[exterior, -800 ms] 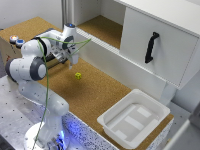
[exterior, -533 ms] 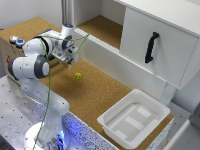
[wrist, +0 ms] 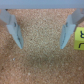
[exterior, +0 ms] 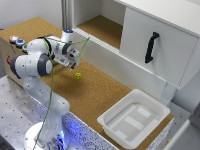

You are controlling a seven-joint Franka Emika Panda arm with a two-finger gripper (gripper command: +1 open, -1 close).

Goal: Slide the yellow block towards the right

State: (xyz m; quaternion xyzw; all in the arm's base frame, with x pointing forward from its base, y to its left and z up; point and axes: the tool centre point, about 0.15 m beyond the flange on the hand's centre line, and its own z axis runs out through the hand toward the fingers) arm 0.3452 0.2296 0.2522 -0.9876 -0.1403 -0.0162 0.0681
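Fingers (wrist: pixel 42 31) spread over grainy cork, w/ yellow block (exterior: pixel 78 75) nearby.

A brown cork surface (exterior: pixel 95 95) is seen. A tiny yellow block (exterior: pixel 78 75) is set on it, and a white tray (exterior: pixel 133 119) is placed at its near corner.

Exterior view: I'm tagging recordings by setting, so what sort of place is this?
Probably a lab test bench, not a home: a cork-topped table with a white cabinet, coloured buttons and a white tray, with a robot arm mounted on a perforated metal base.
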